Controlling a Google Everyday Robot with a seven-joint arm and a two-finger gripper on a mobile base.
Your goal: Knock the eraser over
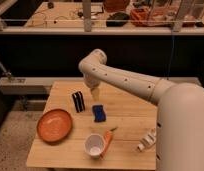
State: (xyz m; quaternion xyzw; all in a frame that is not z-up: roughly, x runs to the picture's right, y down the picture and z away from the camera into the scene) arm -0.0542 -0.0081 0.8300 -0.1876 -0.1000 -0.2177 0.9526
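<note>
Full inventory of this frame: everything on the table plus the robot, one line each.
eraser: 1, black with pale stripes, upright, back left of the table
blue pad: 1, blue, flat, just right of the eraser
plate: 1, orange, front left
cup: 1, white, upright, front centre
orange stick-like item: 1, orange, lying against the cup's right side; kind unclear
white bottle-like item: 1, white, lying at front right
table: 1, light wood, under all of these
arm: 1, cream, reaching in from the right
gripper: 1, cream, hanging just right of the eraser, behind the blue pad
</note>
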